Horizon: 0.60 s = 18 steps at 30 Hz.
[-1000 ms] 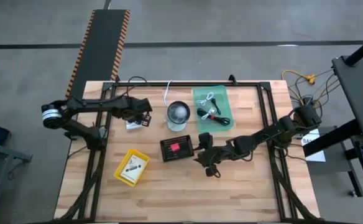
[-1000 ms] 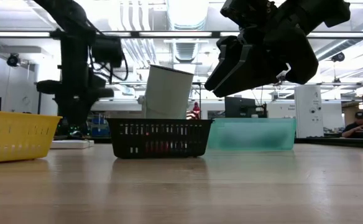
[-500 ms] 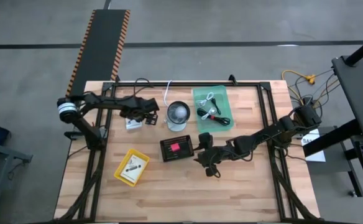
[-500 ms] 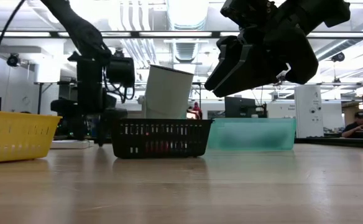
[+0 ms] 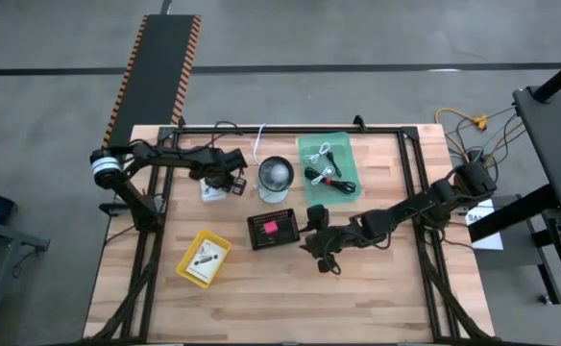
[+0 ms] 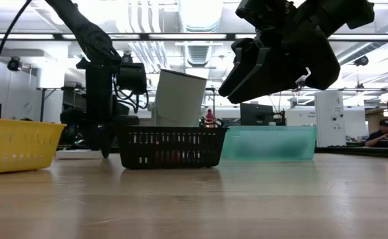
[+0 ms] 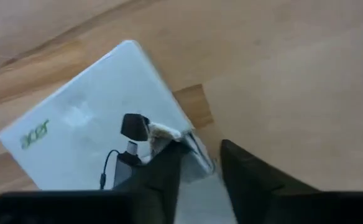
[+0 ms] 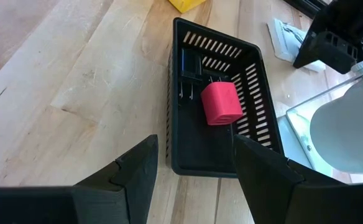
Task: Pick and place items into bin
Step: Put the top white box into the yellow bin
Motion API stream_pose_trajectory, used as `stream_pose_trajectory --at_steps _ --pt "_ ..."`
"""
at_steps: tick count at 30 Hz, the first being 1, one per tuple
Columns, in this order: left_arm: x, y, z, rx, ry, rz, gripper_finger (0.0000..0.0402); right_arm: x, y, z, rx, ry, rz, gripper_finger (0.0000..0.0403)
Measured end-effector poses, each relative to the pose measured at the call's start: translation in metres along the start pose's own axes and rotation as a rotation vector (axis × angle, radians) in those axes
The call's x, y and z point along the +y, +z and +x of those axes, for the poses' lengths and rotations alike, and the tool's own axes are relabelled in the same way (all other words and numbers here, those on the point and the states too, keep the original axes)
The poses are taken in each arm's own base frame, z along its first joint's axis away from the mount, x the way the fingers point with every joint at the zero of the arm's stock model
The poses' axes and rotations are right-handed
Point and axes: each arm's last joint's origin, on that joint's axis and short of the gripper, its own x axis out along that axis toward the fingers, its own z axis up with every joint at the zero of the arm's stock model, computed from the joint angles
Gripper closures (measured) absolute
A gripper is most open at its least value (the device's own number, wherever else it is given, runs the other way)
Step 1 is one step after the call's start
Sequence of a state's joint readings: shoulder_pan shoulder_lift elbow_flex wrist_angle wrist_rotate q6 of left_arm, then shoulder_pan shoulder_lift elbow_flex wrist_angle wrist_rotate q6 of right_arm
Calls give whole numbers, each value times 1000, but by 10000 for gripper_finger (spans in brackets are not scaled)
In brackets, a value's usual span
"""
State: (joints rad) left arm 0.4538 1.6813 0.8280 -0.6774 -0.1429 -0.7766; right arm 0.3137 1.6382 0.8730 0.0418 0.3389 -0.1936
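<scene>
Nearest the table's [image 5: 357, 298] front edge, toward its left corner, a yellow bin [image 5: 186, 269] is seen with small things already in it. Just behind it, near the middle of the table, the right gripper [image 5: 321, 252] is held above the wood with its jaws partly open and nothing between them, beside a black basket [image 5: 252, 219] in which a red block [image 8: 221, 103] lies. Farther back on the left, the left gripper [image 7: 201, 149] is lowered onto a white packet [image 7: 88, 130] that lies flat on the table just beside a lamp [image 5: 275, 178]. Its jaws are drawn narrow and appear to be pinching only the packet's corner. A green tray [image 5: 304, 144] with cables in it is set at the far edge. With so thin a hold, the packet could be pulled out of the jaws or left hanging askew once lifted. The lamp could also be knocked, since the wrist is placed close to it. How the corner sits between the jaws is given by the left wrist view alone, and the high view shows only a white patch under the gripper. How close the lamp and the bins stand is shown best from above.
</scene>
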Motion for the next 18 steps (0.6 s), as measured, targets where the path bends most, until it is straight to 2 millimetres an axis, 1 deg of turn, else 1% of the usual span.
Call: stream_pose_trajectory --at_steps 4,5,8,10,12,14,16,17,18 --pt "-1 -1 6 27 -1 68 375 0 0 0 0 0 0 209" --pt "-2 -1 7 30 -1 86 387 0 0 0 0 0 0 209" --pt "-1 -1 7 32 0 129 394 0 0 0 0 0 -1 209" --pt "-1 -1 3 30 -4 141 397 0 0 0 0 0 -1 209" --pt "1 -1 -6 20 -18 142 399 0 0 0 0 0 0 209" --pt "2 0 -19 1 -39 164 400 0 0 0 0 0 -1 209" --pt "8 -4 -32 31 -30 194 401 0 0 0 1 0 -1 209" --pt "10 -7 -40 53 -21 201 401 0 0 0 1 0 -1 209" --pt "10 -7 -52 28 -44 201 401 0 0 0 1 0 -1 209"
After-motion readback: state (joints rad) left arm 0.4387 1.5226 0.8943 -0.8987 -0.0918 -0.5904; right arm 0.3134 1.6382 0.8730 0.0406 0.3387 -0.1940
